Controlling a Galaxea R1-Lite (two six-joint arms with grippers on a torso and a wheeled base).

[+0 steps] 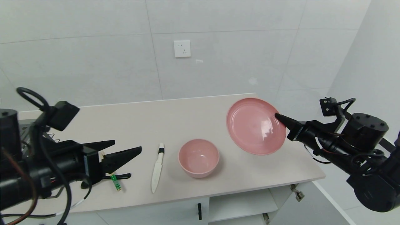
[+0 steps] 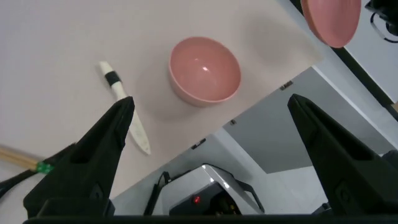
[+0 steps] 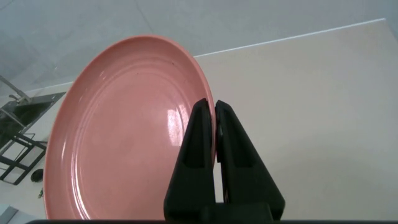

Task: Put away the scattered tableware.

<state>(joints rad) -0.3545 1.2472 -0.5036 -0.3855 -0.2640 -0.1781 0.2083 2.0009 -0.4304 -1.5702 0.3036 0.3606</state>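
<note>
Right tool (image 1: 277, 116) pinches plate (image 1: 253, 126) rim, tilted near counter (image 1: 140, 125) edge.

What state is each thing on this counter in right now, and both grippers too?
plate, tilted, held up by its rim.
bowl, upright, empty, on the counter.
knife, lying flat on the counter, untouched.
left gripper, open, empty.
right gripper, shut on the plate's rim.
</note>
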